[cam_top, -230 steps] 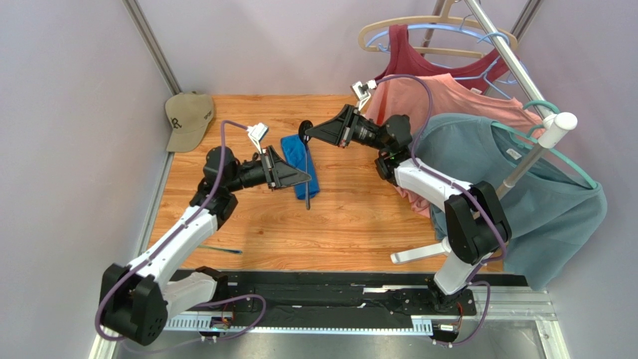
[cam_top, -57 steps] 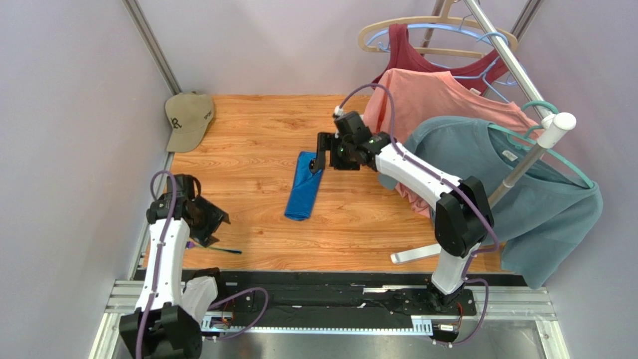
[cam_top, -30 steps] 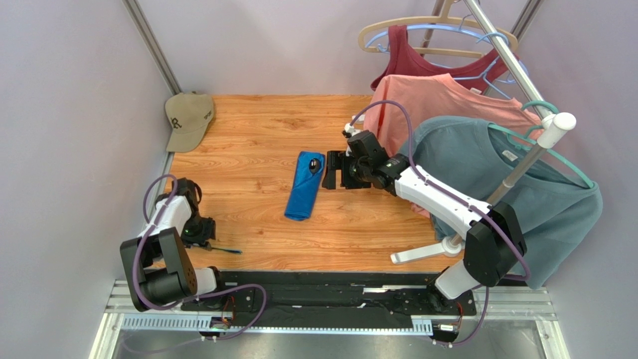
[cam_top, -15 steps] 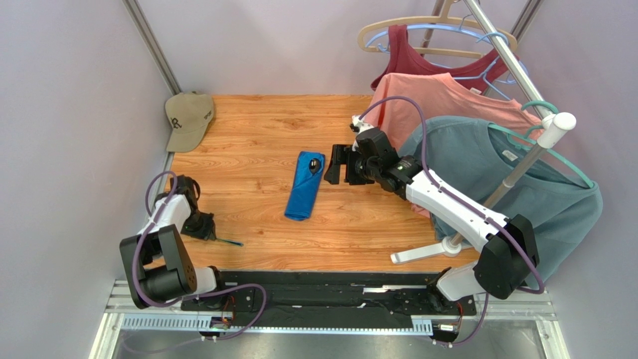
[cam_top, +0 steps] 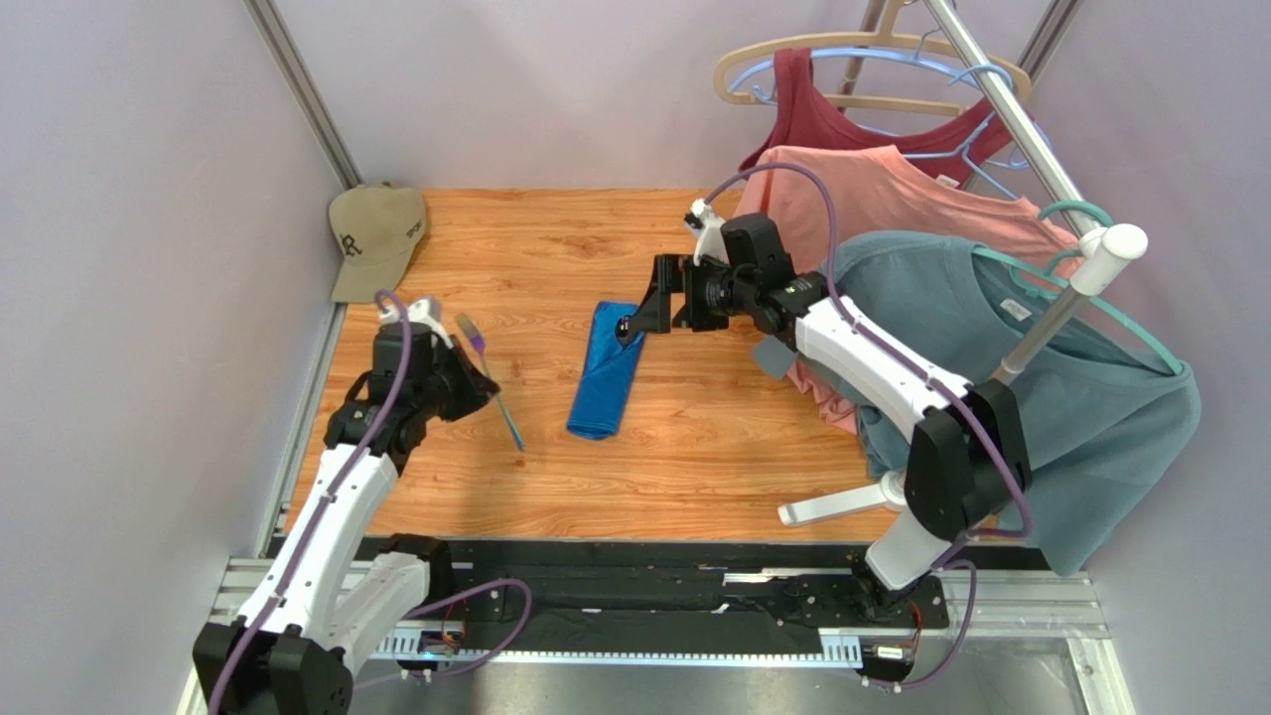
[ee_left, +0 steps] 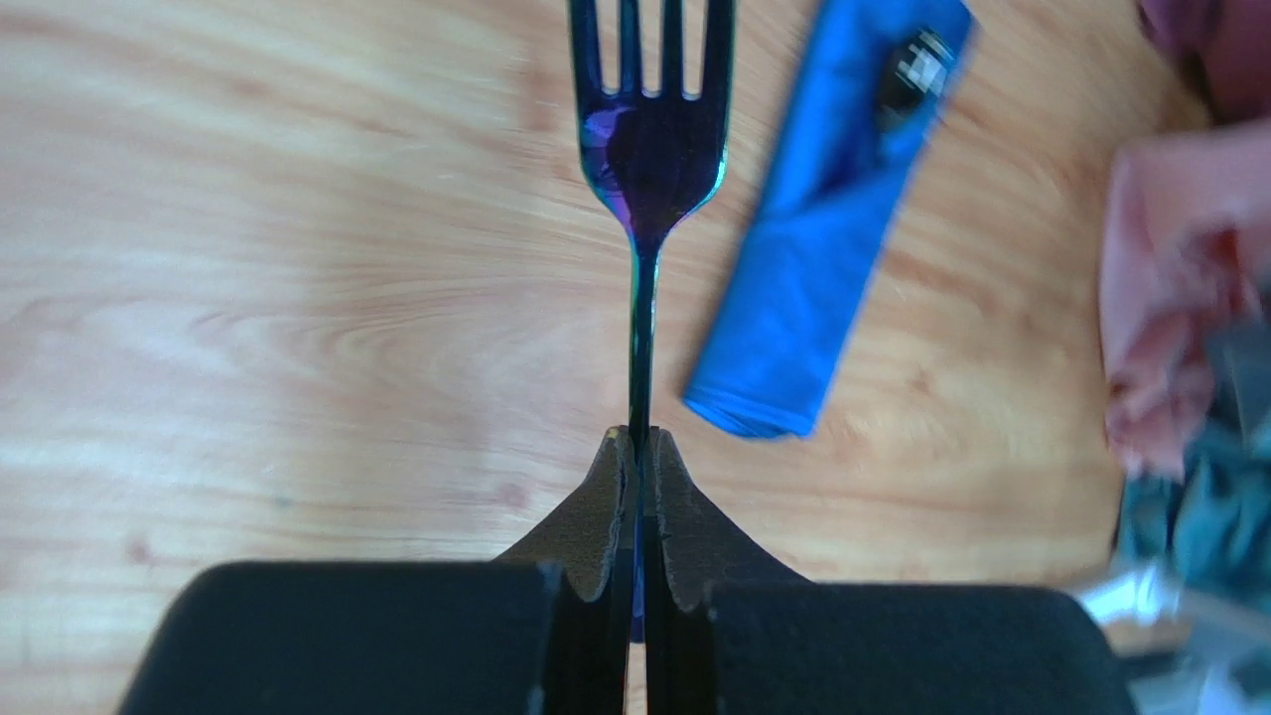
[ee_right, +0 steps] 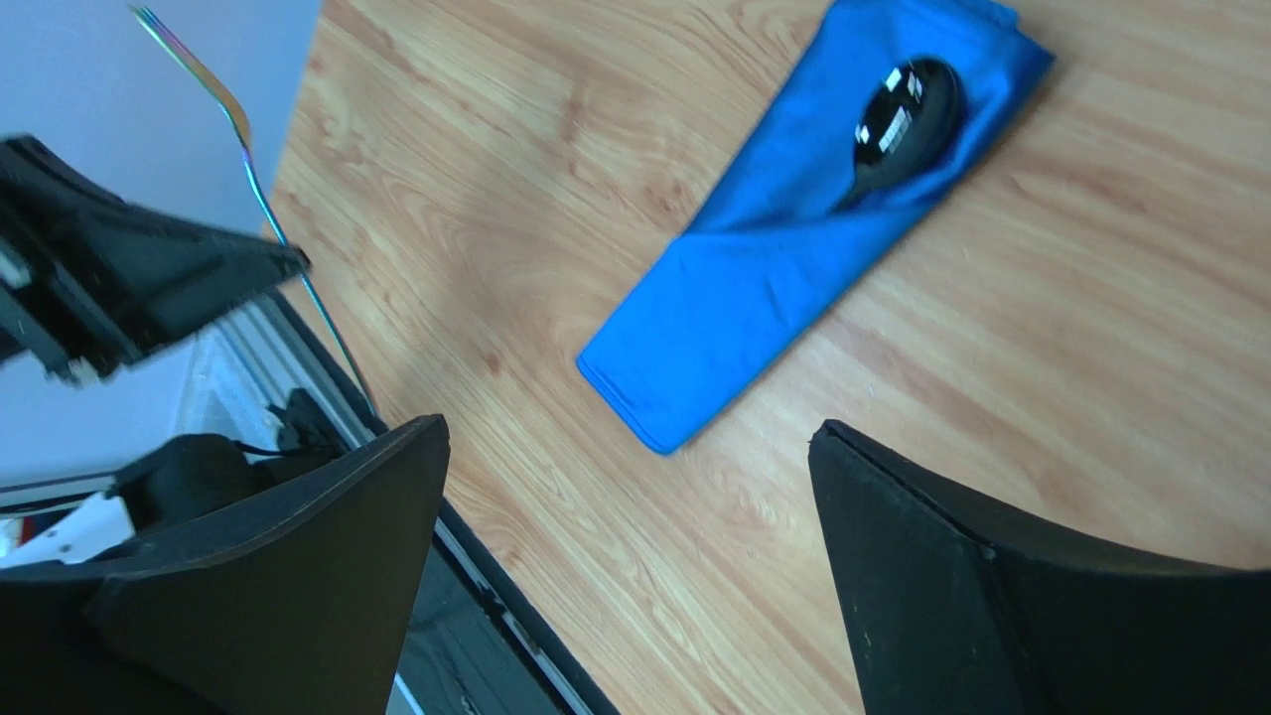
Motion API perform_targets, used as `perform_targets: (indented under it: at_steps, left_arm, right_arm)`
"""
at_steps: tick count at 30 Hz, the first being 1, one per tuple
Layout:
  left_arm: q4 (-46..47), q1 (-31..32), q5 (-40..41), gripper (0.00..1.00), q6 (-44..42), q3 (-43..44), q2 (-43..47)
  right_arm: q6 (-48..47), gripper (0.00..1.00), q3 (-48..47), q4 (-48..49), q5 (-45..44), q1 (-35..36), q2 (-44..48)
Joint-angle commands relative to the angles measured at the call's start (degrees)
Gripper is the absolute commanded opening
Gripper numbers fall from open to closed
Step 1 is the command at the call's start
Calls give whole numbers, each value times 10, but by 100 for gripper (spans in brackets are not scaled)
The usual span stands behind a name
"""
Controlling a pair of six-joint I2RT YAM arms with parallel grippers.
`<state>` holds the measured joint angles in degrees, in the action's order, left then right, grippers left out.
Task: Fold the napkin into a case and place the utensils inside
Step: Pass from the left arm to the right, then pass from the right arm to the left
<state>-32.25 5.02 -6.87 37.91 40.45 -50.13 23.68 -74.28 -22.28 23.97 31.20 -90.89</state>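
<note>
1. Top view: the left hand point(cam_top: 478, 391) is seen clamped shut on a fork point(cam_top: 507, 425), which is held off the tabletop point(cam_top: 716, 432) at its left side. The case point(cam_top: 604, 373), a narrow folded blue napkin, is laid mid-tabletop. The right hand point(cam_top: 645, 316) is spread wide at the case's far end; no contact made, it is held well above. A cap point(cam_top: 373, 236) is seen at the far left corner.
2. Left wrist view: the fork point(ee_left: 651, 149) handle is pinched between closed fingers of the left hand point(ee_left: 637, 447), tines pointed away. The case point(ee_left: 828, 253) is seen to the right, a spoon point(ee_left: 913, 67) bowl poking from its far end.
3. Right wrist view: the right hand point(ee_right: 627, 447) is opened wide with nothing held. The case point(ee_right: 806, 239) is seen below, with the spoon point(ee_right: 903, 112) tucked in it. The fork point(ee_right: 224, 105) is seen in the left hand point(ee_right: 149, 283), well apart from the case.
</note>
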Motion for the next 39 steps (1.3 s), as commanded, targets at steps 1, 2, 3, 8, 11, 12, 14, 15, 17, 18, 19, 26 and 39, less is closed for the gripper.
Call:
perform_targets:
  at_steps: [1, 2, 3, 8, 11, 12, 14, 15, 17, 18, 19, 26, 39]
  left_arm:
    - [38, 85, -62, 0, -107, 34, -10]
    - [39, 125, -66, 0, -119, 45, -25]
    - [39, 141, -71, 0, -137, 52, -33]
    - [50, 214, -75, 0, -155, 76, -69]
    - [54, 228, -85, 0, -147, 91, -93]
    - [49, 236, -84, 0, -148, 97, -99]
    - [39, 249, -70, 0, -152, 113, -113]
    - [37, 253, -66, 0, -152, 117, -116]
    - [40, 265, -62, 0, -148, 118, -121]
    - [42, 266, -65, 0, -147, 118, -123]
    - [45, 267, -66, 0, -145, 115, -125]
    - [43, 267, -59, 0, -134, 116, -117]
    - [243, 208, -365, 14, 26, 6, -140]
  right_arm:
    - [12, 94, -69, 90, 144, -7, -54]
    - [18, 93, -77, 110, 154, -6, -62]
    - [34, 93, -85, 122, 158, -6, -67]
    - [92, 93, -93, 213, 214, 8, -99]
    - [76, 88, -93, 204, 190, 32, -103]
    - [73, 86, -90, 205, 182, 36, -103]
    - [69, 78, -96, 191, 180, 44, -108]
    - [69, 75, -97, 189, 181, 45, -114]
    - [68, 67, -98, 188, 188, 47, -119]
    - [69, 63, -98, 189, 187, 48, -120]
    - [69, 61, -99, 190, 187, 53, -123]
    - [85, 0, -109, 182, 166, 60, -151]
    - [180, 0, -17, 453, 263, 29, -103]
